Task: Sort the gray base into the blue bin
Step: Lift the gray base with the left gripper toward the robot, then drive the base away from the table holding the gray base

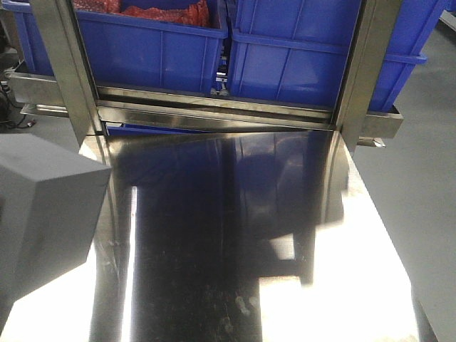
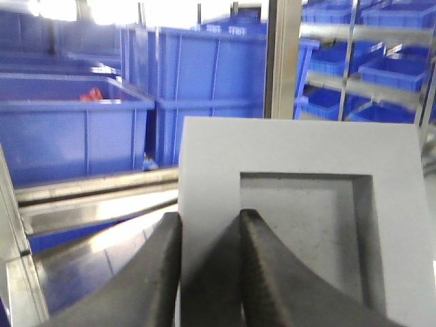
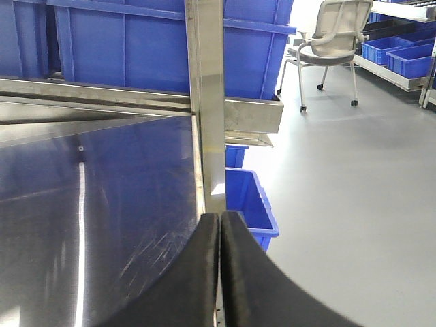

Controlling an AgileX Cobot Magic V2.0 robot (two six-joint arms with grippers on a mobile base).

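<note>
A shiny steel table (image 1: 235, 235) fills the front view, and everything here is placed against it. The gray base (image 1: 43, 206) hangs above the table's left edge, lifted clear of the surface. The left gripper (image 2: 210, 225) holds it: in the left wrist view, the two dark fingers (image 2: 160, 272) pinch one side wall of the block. One finger sits on the outer face and the other just inside the square recess. The recessed face looks back toward the wrist camera, and the block extends away from the jaws, ahead and to their right. Its visible face looks roughly square, so no long axis can be judged.

Beyond the table's far edge, on a metal rack, stands a blue bin (image 1: 142, 50) holding something red, with a second blue bin (image 1: 306, 64) beside it. The left arm is the nearer one, and likely has to carry the block forward over the table's far edge. Which bin is meant cannot be told.

The right gripper (image 3: 219, 218) hovers at the table's right edge, its jaws pressed together and empty.
</note>
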